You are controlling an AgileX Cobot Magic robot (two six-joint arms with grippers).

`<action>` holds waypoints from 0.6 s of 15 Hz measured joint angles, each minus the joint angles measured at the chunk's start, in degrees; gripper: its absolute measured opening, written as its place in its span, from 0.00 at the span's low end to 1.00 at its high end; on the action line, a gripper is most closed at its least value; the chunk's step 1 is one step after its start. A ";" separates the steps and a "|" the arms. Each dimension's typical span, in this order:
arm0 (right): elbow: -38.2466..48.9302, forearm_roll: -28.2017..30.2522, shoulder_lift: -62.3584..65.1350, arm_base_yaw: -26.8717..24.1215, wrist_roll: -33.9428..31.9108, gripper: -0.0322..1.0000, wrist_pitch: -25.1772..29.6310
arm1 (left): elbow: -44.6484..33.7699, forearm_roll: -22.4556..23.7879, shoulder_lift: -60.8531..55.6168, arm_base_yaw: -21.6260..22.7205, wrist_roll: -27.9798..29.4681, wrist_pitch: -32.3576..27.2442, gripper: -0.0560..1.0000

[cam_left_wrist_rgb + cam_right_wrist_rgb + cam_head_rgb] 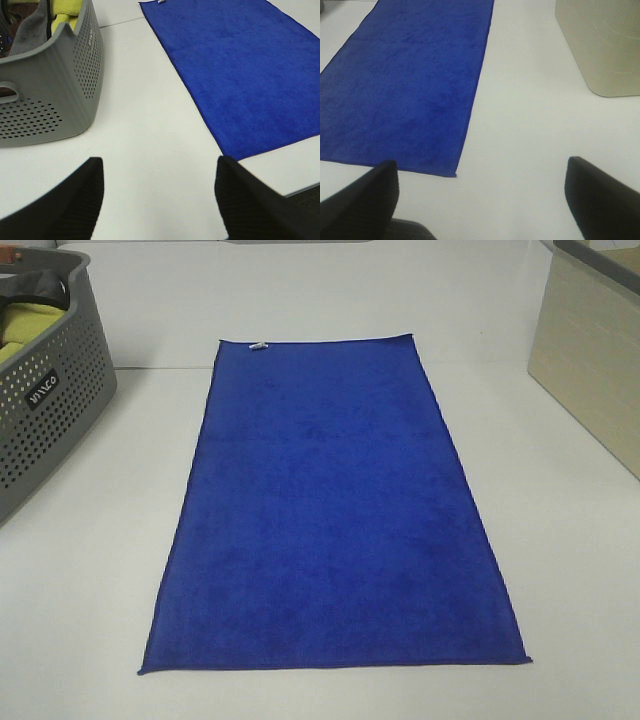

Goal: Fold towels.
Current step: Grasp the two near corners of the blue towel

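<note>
A royal-blue plush towel [330, 510] lies flat and unfolded on the white table, long side running away from me, with a small white tag [258, 345] at its far short edge. Neither gripper shows in the high view. In the left wrist view my left gripper [159, 192] is open and empty above bare table, to the left of the towel's [240, 70] near left corner. In the right wrist view my right gripper [482, 195] is open and empty above bare table, just right of the towel's [405, 85] near right corner.
A perforated grey basket [45, 410] holding a yellow-green cloth [25, 325] stands at the far left; it also shows in the left wrist view [50, 95]. A beige bin [590, 360] stands at the far right, seen too in the right wrist view [600, 45].
</note>
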State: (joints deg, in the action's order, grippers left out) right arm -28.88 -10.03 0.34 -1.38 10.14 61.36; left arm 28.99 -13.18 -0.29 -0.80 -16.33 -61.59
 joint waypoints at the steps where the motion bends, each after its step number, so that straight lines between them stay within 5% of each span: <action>1: 0.00 0.00 0.00 0.00 0.00 0.85 0.00 | 0.00 0.00 0.00 0.00 0.00 0.00 0.64; 9: 0.00 0.00 0.00 0.00 0.00 0.85 0.00 | 0.00 0.00 0.00 0.00 0.00 0.00 0.64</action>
State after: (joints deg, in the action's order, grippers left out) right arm -28.88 -10.03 0.34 -1.38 10.14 61.36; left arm 28.99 -13.18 -0.29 -0.80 -16.33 -61.59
